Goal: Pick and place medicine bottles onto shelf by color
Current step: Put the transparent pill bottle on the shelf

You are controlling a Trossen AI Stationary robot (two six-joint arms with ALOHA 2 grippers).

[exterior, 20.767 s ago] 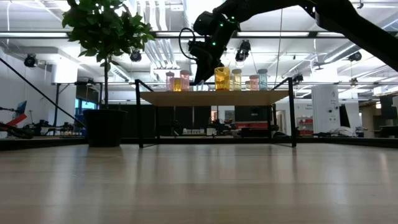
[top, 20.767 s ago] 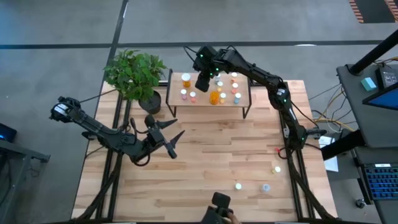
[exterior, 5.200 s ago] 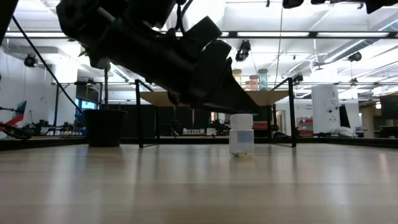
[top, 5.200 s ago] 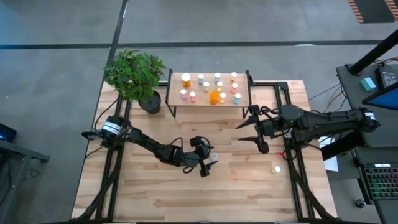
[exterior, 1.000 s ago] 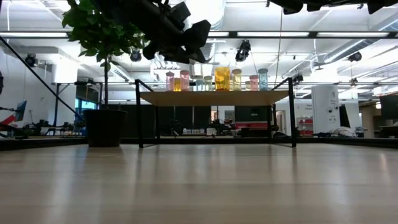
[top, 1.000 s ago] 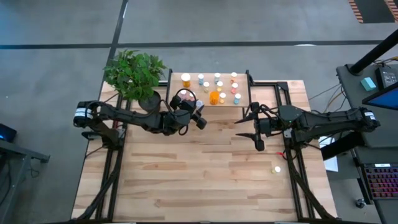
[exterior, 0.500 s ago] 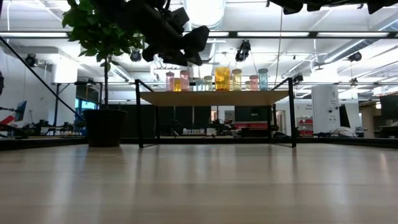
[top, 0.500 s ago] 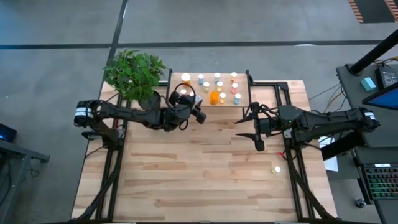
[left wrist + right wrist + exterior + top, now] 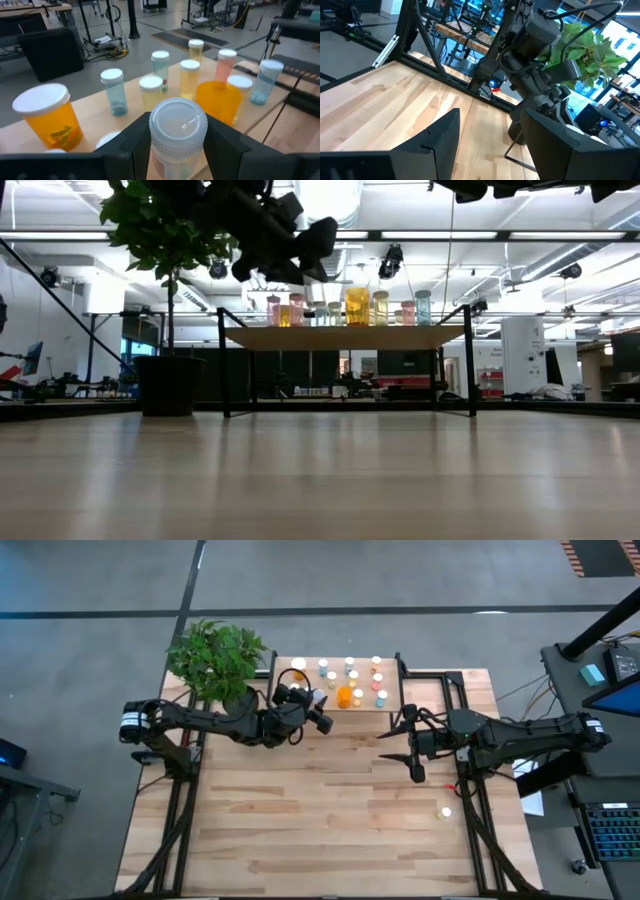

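Nearly done: about a dozen bottles (image 9: 349,679) already standing on the shelf (image 9: 392,673) at the far side of the table (image 9: 330,820), among them a big orange one (image 9: 344,696) near the front edge and another orange bottle (image 9: 46,116) at the shelf's left end. Seen from table height, a row of pink, yellow, orange and blue bodies lined up along the wooden top (image 9: 345,336).

Held over the shelf's near-left corner, one more bottle (image 9: 177,132), clamped between the fingers (image 9: 131,145) of the left gripper (image 9: 312,712); pale ribbed cap up, body tint hard to make out from the wrist view. Jaws partly closed, pressed against its sides. Not yet set down.

Waiting right of the shelf above bare table, the right gripper (image 9: 410,752), fingers (image 9: 439,137) spread wide and holding nothing.

Left to do, by the look of it: lowering the carried bottle among its own colour, then fetching one last bottle (image 9: 445,812), alone on the table near the right edge, well apart from the shelf. Sorting by colour hard to judge from above; blues spread out and oranges toward the left and middle, no clean rows visible. Beside the shelf's left end, a potted plant (image 9: 213,658).
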